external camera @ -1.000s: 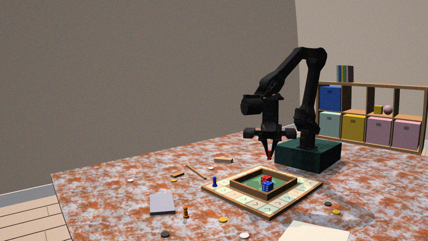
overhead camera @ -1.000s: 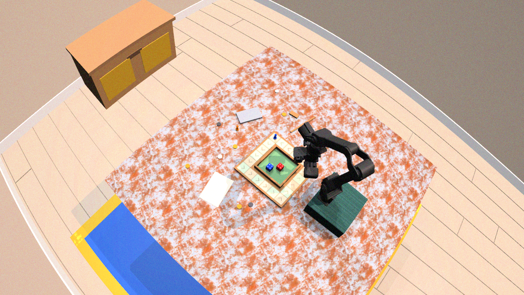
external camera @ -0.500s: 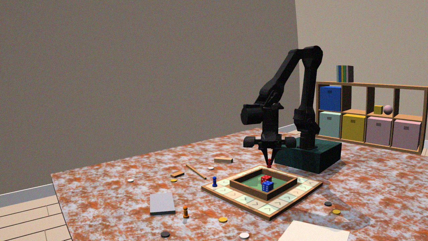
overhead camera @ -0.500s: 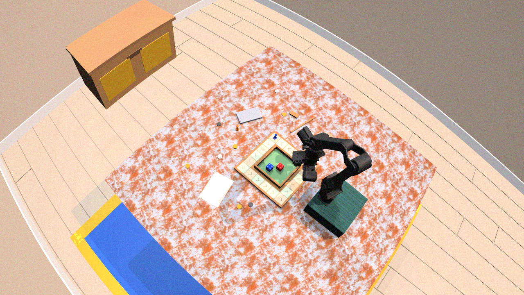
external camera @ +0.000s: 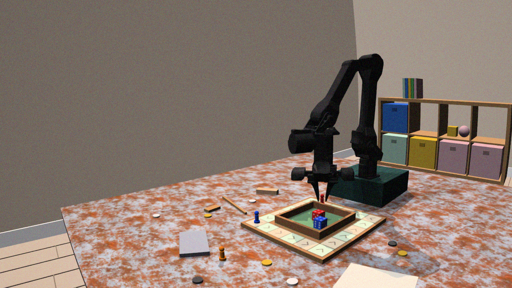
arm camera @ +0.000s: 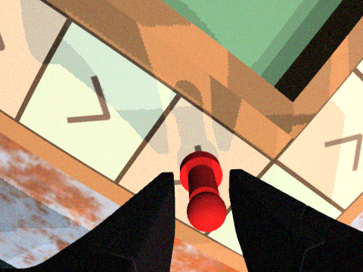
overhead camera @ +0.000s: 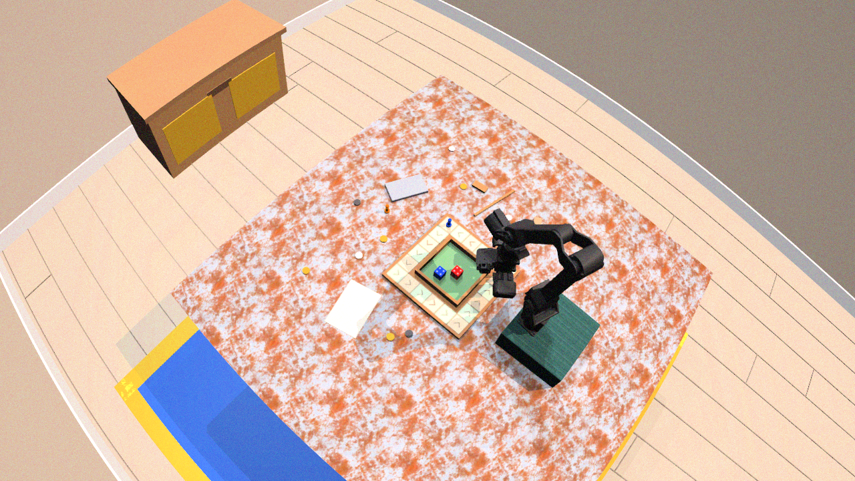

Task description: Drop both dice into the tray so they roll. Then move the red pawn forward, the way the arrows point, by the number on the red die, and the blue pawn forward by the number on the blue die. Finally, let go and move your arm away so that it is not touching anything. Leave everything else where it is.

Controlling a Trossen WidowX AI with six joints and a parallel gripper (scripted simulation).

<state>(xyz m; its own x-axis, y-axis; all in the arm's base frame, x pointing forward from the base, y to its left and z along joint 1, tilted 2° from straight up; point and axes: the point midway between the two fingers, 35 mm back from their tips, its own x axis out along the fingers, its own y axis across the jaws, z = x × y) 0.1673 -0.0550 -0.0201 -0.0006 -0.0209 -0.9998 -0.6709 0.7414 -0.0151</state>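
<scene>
Mottled tabletop; round-headed red pawn (arm camera: 203, 190) between parted jaws.

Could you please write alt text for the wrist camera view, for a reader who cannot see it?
Looking straight down, a red pawn stands on a pale square of the board track, between the two black fingers of the opened claw, with a gap on each side. Beyond it lie arrow-marked squares, the tray's wooden wall and its green floor.

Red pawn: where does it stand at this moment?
The red pawn stands on a track square of the board, on the side nearest the robot base, between the opened jaws, with gaps on both sides.
</scene>
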